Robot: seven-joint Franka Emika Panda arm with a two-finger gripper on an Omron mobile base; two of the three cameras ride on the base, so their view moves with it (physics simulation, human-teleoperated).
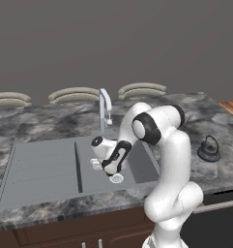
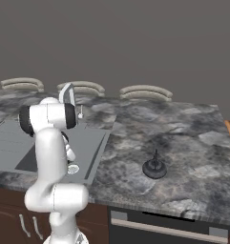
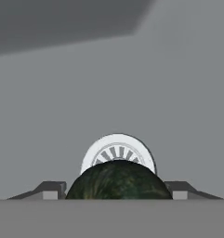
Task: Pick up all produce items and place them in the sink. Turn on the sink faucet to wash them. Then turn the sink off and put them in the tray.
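The small round dark green produce item (image 3: 118, 180) sits between the fingers of my claw (image 1: 111, 170), apparently gripped, low inside the matte grey rectangular sink (image 1: 40, 167) just above its round white drain (image 3: 117, 151). Released carelessly, it could roll across the basin floor.

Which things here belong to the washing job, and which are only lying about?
Belong to the job:
produce item, between the fingers of the gripper
sink
sink faucet

Only lying about:
black kettle on the counter
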